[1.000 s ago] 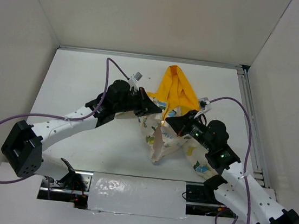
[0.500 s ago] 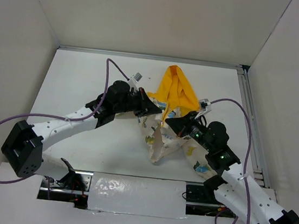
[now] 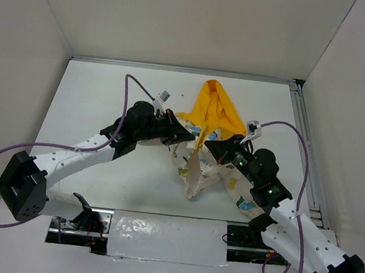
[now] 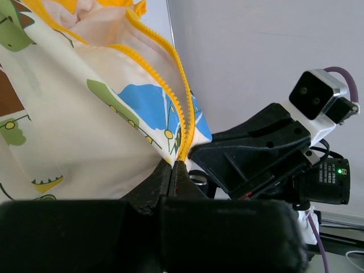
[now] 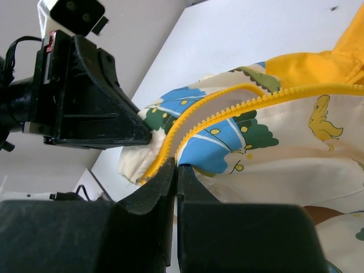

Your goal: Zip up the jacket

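Note:
The jacket (image 3: 200,168) is cream-white with cartoon prints and a yellow hood (image 3: 214,107), bunched and lifted off the table between the arms. My left gripper (image 3: 189,136) is shut on the jacket's edge by the yellow zipper strip (image 4: 181,116). My right gripper (image 3: 209,144) is shut on the facing front edge beside its zipper teeth (image 5: 227,111). In the left wrist view the jacket (image 4: 85,108) hangs above my pinched fingers (image 4: 165,185), with the right gripper's body close by. In the right wrist view the jacket (image 5: 273,142) spreads right of my gripper (image 5: 177,165). The zipper is open.
White walls enclose the white table (image 3: 100,100) on the far, left and right sides. A metal rail (image 3: 305,145) runs along the right edge. A taped white strip (image 3: 164,234) lies between the arm bases. Purple cables loop off both arms.
Both grippers have shifted slightly apart with the jacket held; the left arm's elbow and base swung a little left. The jacket's lower flap hangs a bit straighter.

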`<state>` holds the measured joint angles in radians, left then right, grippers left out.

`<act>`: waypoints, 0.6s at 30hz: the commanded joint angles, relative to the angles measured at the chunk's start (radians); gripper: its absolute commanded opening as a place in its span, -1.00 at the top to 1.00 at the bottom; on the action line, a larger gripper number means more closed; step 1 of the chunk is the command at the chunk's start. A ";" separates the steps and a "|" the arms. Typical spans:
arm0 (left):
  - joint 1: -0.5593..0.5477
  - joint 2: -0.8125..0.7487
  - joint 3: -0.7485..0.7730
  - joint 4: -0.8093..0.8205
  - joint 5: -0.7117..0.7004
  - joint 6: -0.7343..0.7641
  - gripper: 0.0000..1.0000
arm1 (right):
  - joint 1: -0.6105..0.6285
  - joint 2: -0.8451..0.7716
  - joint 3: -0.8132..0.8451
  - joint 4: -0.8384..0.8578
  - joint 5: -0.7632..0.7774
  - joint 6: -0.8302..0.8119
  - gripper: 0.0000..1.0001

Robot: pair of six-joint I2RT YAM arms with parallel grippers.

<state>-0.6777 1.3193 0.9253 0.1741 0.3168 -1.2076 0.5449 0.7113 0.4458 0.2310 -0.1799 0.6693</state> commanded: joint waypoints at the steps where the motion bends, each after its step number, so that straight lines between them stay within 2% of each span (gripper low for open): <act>1: -0.002 -0.043 0.001 0.062 0.037 -0.006 1.00 | -0.005 -0.006 0.019 0.060 0.059 -0.011 1.00; 10: -0.011 -0.023 0.023 0.048 0.025 0.017 1.00 | 0.000 -0.006 0.016 0.073 0.014 -0.017 1.00; 14: -0.011 0.012 0.070 -0.019 0.042 0.048 1.00 | 0.000 -0.036 0.022 -0.002 0.042 -0.043 1.00; 17: -0.011 0.058 0.133 -0.135 0.062 0.138 1.00 | 0.000 -0.026 0.054 -0.140 0.100 -0.042 1.00; 18: -0.011 0.072 0.145 -0.207 0.080 0.213 1.00 | 0.001 -0.018 0.068 -0.181 0.120 -0.036 1.00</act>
<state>-0.6827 1.3605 0.9970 0.0601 0.3500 -1.1225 0.5453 0.6941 0.4580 0.1558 -0.1307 0.6521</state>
